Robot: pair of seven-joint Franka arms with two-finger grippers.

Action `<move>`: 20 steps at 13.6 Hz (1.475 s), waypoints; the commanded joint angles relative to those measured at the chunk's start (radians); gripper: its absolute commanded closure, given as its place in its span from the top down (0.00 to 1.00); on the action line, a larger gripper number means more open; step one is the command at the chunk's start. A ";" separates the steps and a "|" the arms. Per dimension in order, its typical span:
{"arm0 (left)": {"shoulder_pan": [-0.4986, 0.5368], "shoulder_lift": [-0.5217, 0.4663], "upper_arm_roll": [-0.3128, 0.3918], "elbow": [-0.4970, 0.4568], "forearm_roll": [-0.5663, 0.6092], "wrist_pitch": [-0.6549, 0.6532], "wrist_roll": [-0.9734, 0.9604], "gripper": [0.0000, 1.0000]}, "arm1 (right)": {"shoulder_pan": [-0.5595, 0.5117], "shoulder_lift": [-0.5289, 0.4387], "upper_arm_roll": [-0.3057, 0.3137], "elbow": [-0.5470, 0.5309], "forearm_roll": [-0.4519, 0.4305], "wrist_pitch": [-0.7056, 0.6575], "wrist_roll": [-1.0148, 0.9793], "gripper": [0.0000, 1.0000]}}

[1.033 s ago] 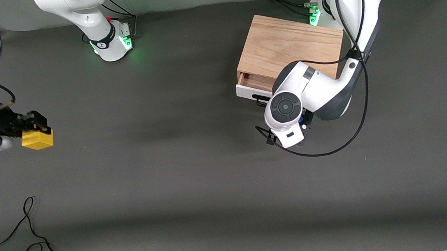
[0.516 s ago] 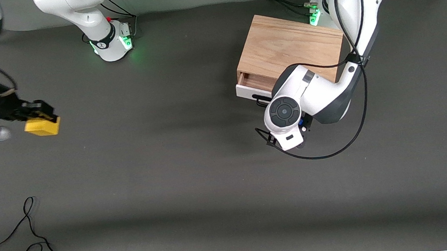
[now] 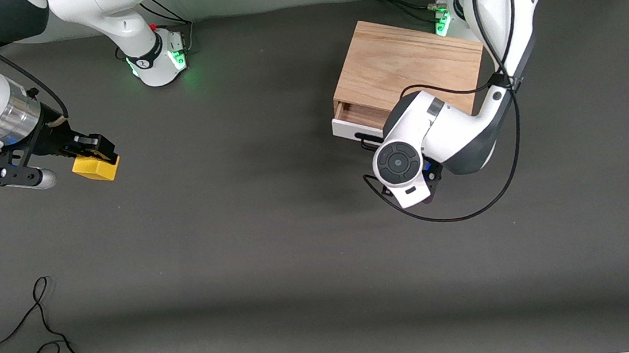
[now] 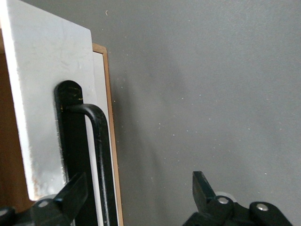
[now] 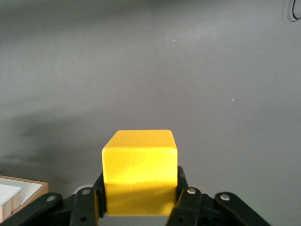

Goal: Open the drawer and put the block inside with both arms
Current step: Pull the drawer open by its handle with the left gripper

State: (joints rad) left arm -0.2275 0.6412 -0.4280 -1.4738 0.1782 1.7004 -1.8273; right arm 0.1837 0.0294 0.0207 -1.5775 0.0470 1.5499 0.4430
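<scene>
Right gripper (image 3: 94, 153), at the frame's left, clamps the small yellow cube (image 3: 96, 167); left gripper (image 4: 138, 200) gapes beside the white-fronted drawer's (image 3: 351, 129) black handle (image 4: 96, 155). Drawer partly open; placing remains.

Matt grey cloth table (image 3: 251, 234); oak-grained wood box (image 3: 408, 66); smooth white-painted drawer (image 4: 44, 84) front; glossy yellow block (image 5: 140, 172)

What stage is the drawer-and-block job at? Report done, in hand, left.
Done: the drawer is pulled partly out of the wooden box, and the block is picked up.
In hand: the right gripper holds the block over the table's right-arm end. The left gripper is open beside the handle.
Left: open the drawer wider if needed, carry the block over, release it inside.
</scene>
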 commanded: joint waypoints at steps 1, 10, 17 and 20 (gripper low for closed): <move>-0.009 0.005 0.003 -0.002 0.006 0.004 -0.024 1.00 | 0.016 0.006 -0.010 0.019 0.017 -0.011 0.033 0.00; -0.012 0.041 0.003 0.026 0.020 0.132 -0.024 1.00 | 0.014 0.007 -0.013 0.027 0.016 -0.011 0.020 0.00; -0.012 0.055 0.006 0.056 0.024 0.236 -0.023 1.00 | 0.014 0.007 -0.013 0.027 0.016 -0.011 0.016 0.00; -0.013 0.068 0.015 0.087 0.024 0.237 -0.023 1.00 | 0.014 0.007 -0.015 0.028 0.016 -0.011 0.014 0.00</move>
State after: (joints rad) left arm -0.2268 0.6656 -0.4195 -1.4614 0.1811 1.8942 -1.8293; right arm 0.1867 0.0296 0.0190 -1.5749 0.0477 1.5499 0.4489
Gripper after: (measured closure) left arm 0.000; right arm 0.449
